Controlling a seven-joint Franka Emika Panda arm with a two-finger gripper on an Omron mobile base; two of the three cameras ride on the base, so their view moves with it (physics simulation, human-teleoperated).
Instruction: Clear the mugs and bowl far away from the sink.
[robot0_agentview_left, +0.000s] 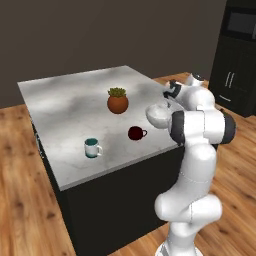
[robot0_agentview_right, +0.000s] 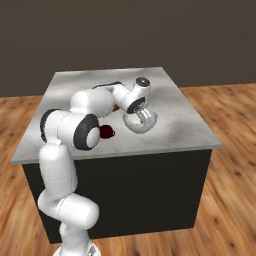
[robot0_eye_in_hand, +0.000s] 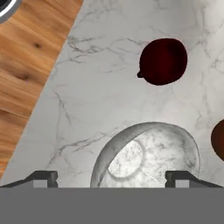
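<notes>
Gripper (robot0_eye_in_hand: 111, 177) open wide over marbled bowl (robot0_eye_in_hand: 146, 155) on counter (robot0_eye_in_hand: 96, 87); dark red mug (robot0_eye_in_hand: 163, 61) near, teal mug (robot0_agentview_left: 92, 148) farther left.

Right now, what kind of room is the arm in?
Likely a kitchen: a marble-topped island holding a dark red mug, teal mug and bowl, with dark cabinetry behind on a wood floor.

We are looking forward and down from behind the arm on both sides, sharing the marble counter (robot0_agentview_left: 65, 110) and the dark red mug (robot0_agentview_left: 135, 133). Our hand camera is looking straight down, close over the bowl (robot0_eye_in_hand: 146, 155).
</notes>
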